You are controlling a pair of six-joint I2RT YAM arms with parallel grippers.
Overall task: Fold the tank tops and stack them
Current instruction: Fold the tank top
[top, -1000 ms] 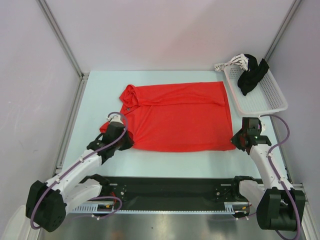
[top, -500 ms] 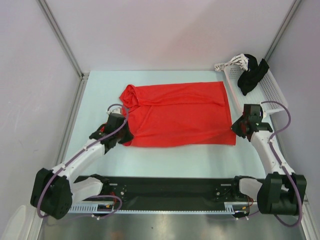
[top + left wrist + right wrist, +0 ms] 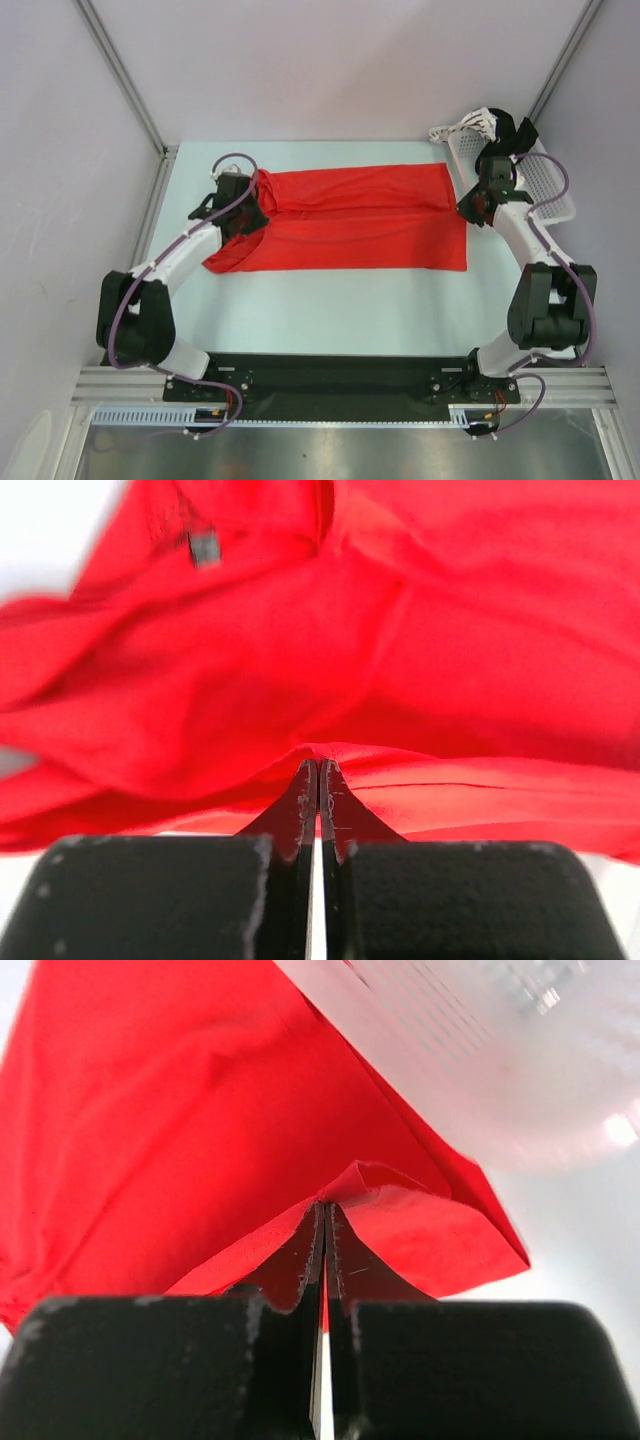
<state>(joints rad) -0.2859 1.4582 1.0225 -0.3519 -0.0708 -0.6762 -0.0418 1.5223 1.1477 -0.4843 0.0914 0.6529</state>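
A bright red tank top [image 3: 355, 225] lies spread across the middle of the table, its near part lifted and folded back over the far part. My left gripper [image 3: 246, 203] is shut on the tank top [image 3: 420, 660] at its left side, red fabric pinched at the fingertips [image 3: 304, 780]. At the right side my right gripper [image 3: 470, 205] is shut on the tank top [image 3: 180, 1120] too, a fold of cloth caught between its fingertips [image 3: 312, 1222]. Another dark garment [image 3: 505, 150] lies in the basket.
A white mesh basket [image 3: 545, 200] stands at the back right, close behind my right gripper, with black and white cloth in it. Bare pale table [image 3: 340, 310] lies in front of the garment. Grey walls enclose the table on three sides.
Both grippers have carried the near edge of the red tank top away from the arm bases toward the far side, folding it over. The garment now looks narrower front to back.
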